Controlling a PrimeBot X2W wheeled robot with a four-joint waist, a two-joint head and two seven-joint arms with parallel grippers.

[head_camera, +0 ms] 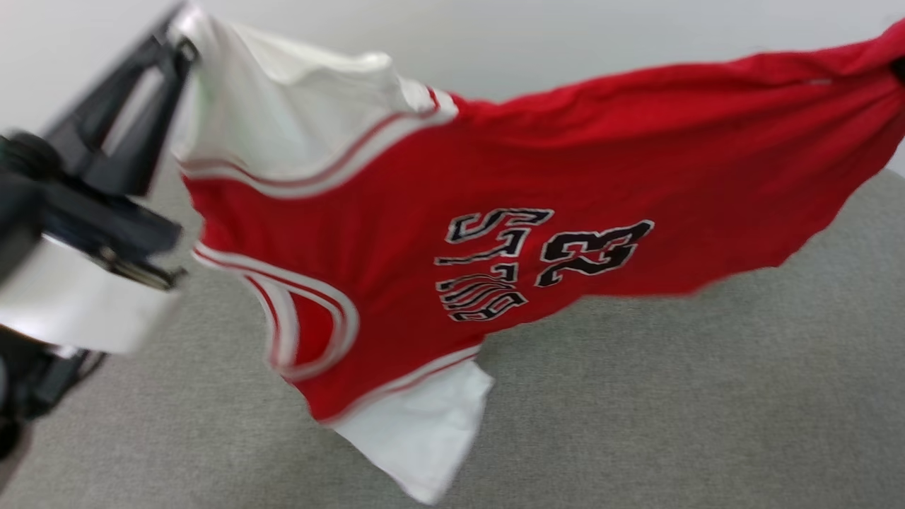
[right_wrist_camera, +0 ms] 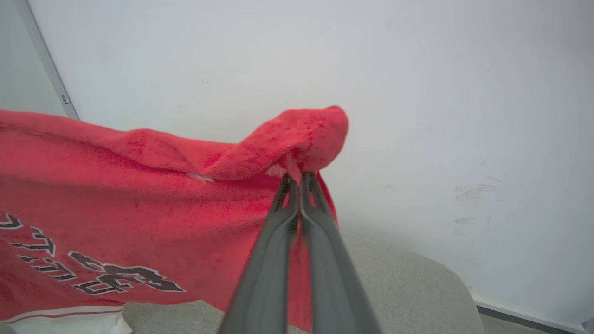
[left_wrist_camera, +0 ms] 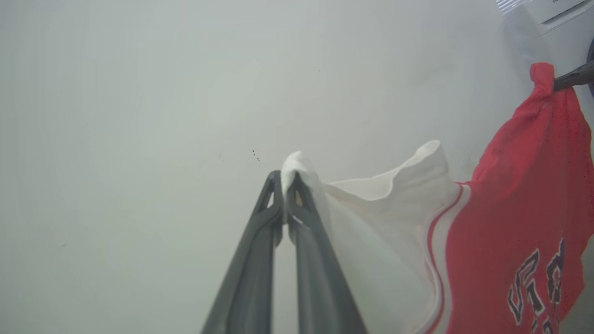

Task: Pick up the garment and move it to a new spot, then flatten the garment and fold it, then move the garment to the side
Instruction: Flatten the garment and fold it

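1. The left gripper [head_camera: 184, 32] [left_wrist_camera: 284, 180] is at the garment's near, white end. Its two dark fingers are pressed together and pinch a small bunch of the upper white sleeve [left_wrist_camera: 390, 204].
2. The garment [head_camera: 565, 177] [left_wrist_camera: 510, 208] [right_wrist_camera: 139, 185] is lifted off the surface and stretched sideways between the two grippers. Its top edge runs fairly taut from one pinch to the other.
3. On the garment's facing side, the black, white-outlined "BULLS 23" print [head_camera: 544, 258] lies turned on its side. The striped neckline trim [head_camera: 311, 325] is nearer the left gripper's end.
4. The garment's second white sleeve [head_camera: 424, 438] hangs from its lower edge. The blur makes it impossible to tell whether it touches what lies beneath.
5. The right gripper [right_wrist_camera: 300, 178] [left_wrist_camera: 573, 76] is at the garment's far, red end. Its fingers are closed tight on a gathered fold of red cloth at the hem corner, and a lump of fabric sticks out past the tips.
6. The grey, cloth-textured desk [head_camera: 636, 410] [right_wrist_camera: 408, 287] lies beneath the garment, and a rounded corner of it shows past the garment's red end.
7. A plain pale wall [head_camera: 565, 35] [right_wrist_camera: 417, 93] stands behind the garment.
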